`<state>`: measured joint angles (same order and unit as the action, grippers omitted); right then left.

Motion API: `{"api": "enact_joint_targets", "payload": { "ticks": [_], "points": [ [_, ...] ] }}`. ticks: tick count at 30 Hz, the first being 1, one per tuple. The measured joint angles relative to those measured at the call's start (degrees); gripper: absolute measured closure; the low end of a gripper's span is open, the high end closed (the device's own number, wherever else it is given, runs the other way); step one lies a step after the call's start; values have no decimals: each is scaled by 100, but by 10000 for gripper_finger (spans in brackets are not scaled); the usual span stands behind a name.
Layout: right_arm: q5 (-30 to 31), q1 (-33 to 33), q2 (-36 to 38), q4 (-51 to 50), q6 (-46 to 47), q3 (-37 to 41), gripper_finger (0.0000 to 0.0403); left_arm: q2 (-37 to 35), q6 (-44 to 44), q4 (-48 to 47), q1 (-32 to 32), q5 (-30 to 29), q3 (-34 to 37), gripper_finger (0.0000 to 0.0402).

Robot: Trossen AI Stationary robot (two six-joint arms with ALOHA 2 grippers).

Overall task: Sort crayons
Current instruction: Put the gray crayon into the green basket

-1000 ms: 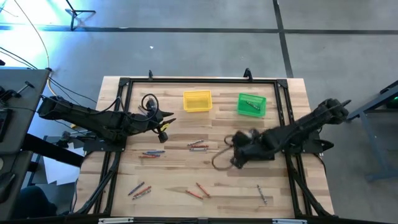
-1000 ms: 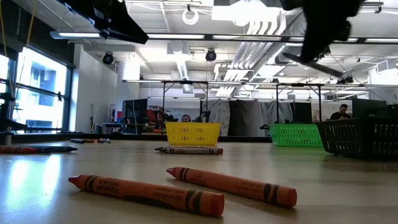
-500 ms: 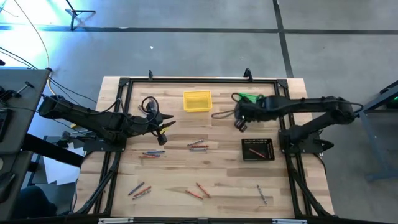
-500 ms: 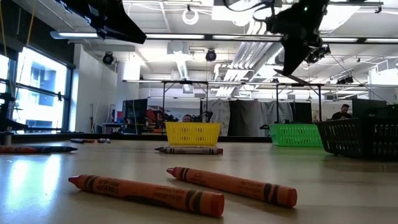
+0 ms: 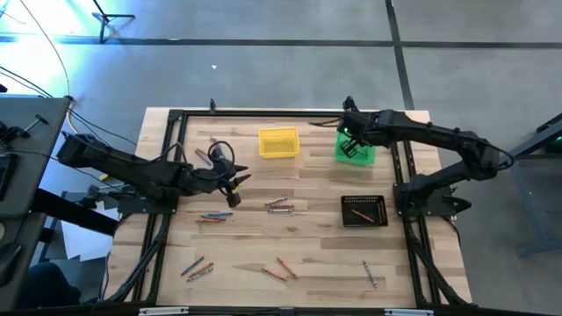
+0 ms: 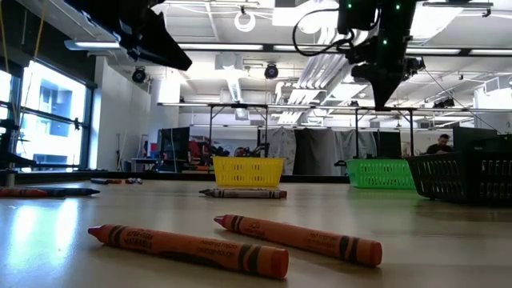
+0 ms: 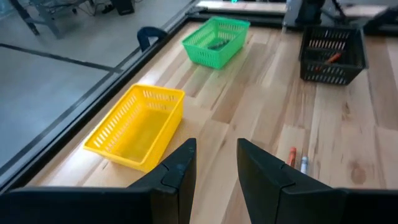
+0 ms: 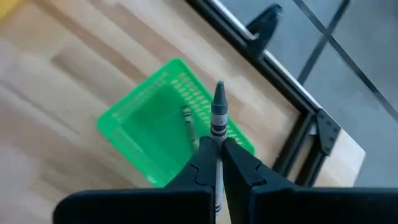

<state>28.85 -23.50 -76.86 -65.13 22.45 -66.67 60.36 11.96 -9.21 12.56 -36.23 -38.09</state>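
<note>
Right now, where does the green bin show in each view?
High view: green bin at the table's far right, under the right gripper.
Low view: right of centre, beside the black bin.
Left wrist view: far end.
Right wrist view: below the held grey crayon.
Shared landmark: yellow bin, just a sliver in the right wrist view.

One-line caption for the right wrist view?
Right gripper holds a grey crayon above the green bin, which already contains one.

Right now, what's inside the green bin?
The green bin holds one grey crayon on its floor. The right gripper, its jaws shut on another grey crayon, covers the bin's far part.
</note>
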Motion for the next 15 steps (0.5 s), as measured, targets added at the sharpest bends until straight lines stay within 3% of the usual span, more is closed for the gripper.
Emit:
{"api": "enact_joint_targets", "payload": {
  "ticks": [5,15],
  "points": [
    [9,-310,4,100,-29,60,400,130,-5,169,0,2,0,300],
    [-385,-387,49,209,42,995,401,120,-13,197,-2,2,0,300]
  ]
}}
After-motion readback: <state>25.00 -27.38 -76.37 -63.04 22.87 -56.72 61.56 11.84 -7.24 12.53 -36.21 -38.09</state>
